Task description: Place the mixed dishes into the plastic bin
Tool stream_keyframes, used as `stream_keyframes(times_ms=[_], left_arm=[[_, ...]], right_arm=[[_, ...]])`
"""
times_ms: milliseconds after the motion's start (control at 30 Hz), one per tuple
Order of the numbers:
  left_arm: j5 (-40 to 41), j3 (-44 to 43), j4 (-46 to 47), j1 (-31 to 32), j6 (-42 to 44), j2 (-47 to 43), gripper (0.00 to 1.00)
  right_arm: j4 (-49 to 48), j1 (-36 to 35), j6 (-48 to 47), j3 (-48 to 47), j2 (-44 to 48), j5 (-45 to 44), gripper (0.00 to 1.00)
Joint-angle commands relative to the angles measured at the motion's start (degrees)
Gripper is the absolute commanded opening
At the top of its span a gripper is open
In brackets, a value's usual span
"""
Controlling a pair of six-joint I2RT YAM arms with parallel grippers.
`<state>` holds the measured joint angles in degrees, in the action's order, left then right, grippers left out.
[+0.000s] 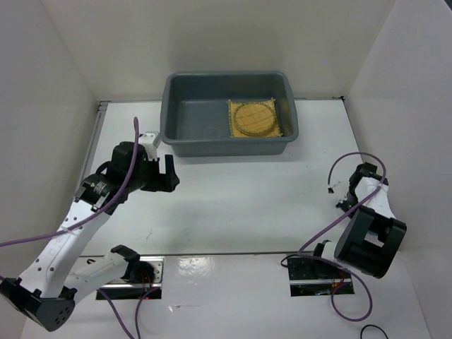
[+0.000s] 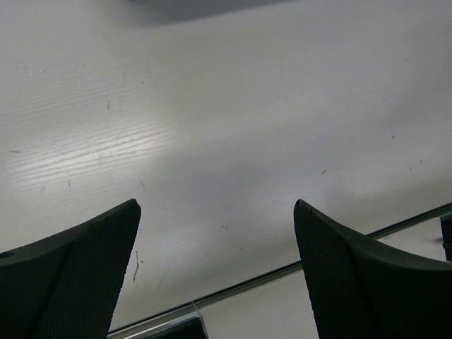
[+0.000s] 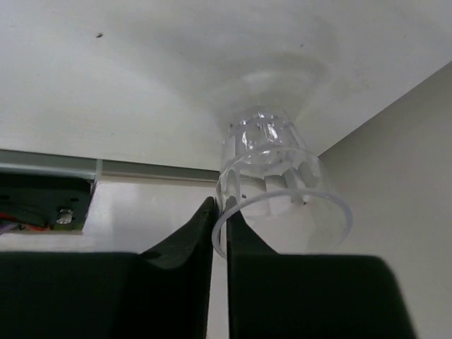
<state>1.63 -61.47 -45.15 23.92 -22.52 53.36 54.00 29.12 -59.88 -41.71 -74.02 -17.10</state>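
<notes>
Inscriptions, labels, brand marks, numerals, signs: none legible in the top, left wrist or right wrist view.

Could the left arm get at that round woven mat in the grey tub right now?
Probably yes. The left gripper is open, empty, just short of the open-topped tub; the round woven disc lies uppermost inside. It must only clear the near wall.
</notes>
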Motion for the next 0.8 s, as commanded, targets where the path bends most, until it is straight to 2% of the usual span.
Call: stream_keyframes(times_ms=[0,33,133,233,267,300,367,400,533,567,633,667,767], left_arm=[[0.4,0.2,2.0,-0.2,1.0,-1.9,0.95],[0.4,0.2,2.0,-0.2,0.5,-2.4,0.95],[1.0,0.7,3.1,-0.2,0.5,-2.9,0.95],[1.6,1.9,3.7,-0.2,-0.2,-2.9,0.95],[2.1,1.9,3.7,-0.2,-0.2,-2.9,0.95],[2.8,1.9,3.7,-0.2,-0.2,-2.9,0.95],[6.0,1.9,3.7,-0.2,-2.0,-2.9,0.95],[7.8,1.9,3.0,-0.2,-2.9,-2.9,0.95],[16.4,1.4,0.5,3.1,-8.0,-4.8,0.95],[18.0,1.4,0.0,3.7,-10.2,-5.8,0.95],[23.1,1.4,-0.9,5.3,-12.7,-11.1,0.95],[23.9,1.4,-1.4,5.3,-14.3,-16.5,0.95],[25.8,2.7,-0.9,5.9,-16.0,-27.9,0.92]], right_arm=[[5.0,-0.1,2.2,-5.6,0.6,2.9,0.05],[7.2,-0.6,2.2,-7.7,2.4,5.3,0.0],[14.5,-4.7,4.9,-16.8,7.7,9.3,0.0],[18.3,-15.5,11.2,-25.2,11.9,8.1,0.0],[18.9,-22.3,13.4,-26.9,11.9,7.0,0.0],[18.9,-25.6,15.6,-30.1,11.9,6.0,0.0],[20.3,-33.5,21.0,-34.7,9.5,4.7,0.0],[20.4,-35.0,22.2,-36.4,8.2,4.7,0.0],[20.4,-35.9,22.8,-50.2,-1.8,9.0,0.0],[20.4,-35.9,23.7,-58.1,-6.9,11.3,0.0],[20.4,-35.9,23.7,-65.7,-11.2,15.1,0.0],[20.4,-35.9,23.7,-72.6,-15.3,19.2,0.0],[20.4,-36.4,24.7,-86.7,-24.4,23.7,0.0]])
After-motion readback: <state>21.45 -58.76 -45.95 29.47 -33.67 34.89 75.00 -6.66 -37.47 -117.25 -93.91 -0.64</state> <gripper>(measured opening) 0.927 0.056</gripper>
